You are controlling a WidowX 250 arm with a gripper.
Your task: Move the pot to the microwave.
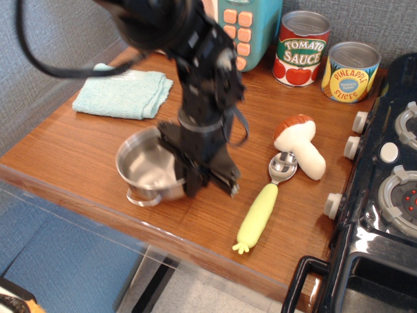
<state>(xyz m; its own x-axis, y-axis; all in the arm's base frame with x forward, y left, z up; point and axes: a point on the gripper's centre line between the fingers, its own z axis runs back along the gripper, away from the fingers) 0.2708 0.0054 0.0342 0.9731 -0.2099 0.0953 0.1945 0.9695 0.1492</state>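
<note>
The pot (144,166) is a small shallow shiny steel pot with a wire loop handle at its front. It is near the front edge of the wooden counter and looks tilted, with its right side raised. My black gripper (199,182) comes down from above and is shut on the pot's right rim. The arm hides the rim there. The microwave (264,29) stands at the back of the counter. Only its teal lower corner and peach-orange keypad buttons (238,26) show, and the arm hides the rest.
A folded teal cloth (124,93) lies at the back left. A tomato sauce can (301,49) and a pineapple can (350,72) stand right of the microwave. A toy mushroom (301,145) and a spoon with a yellow-green handle (257,215) lie right of the gripper. The black stove (384,195) fills the right side.
</note>
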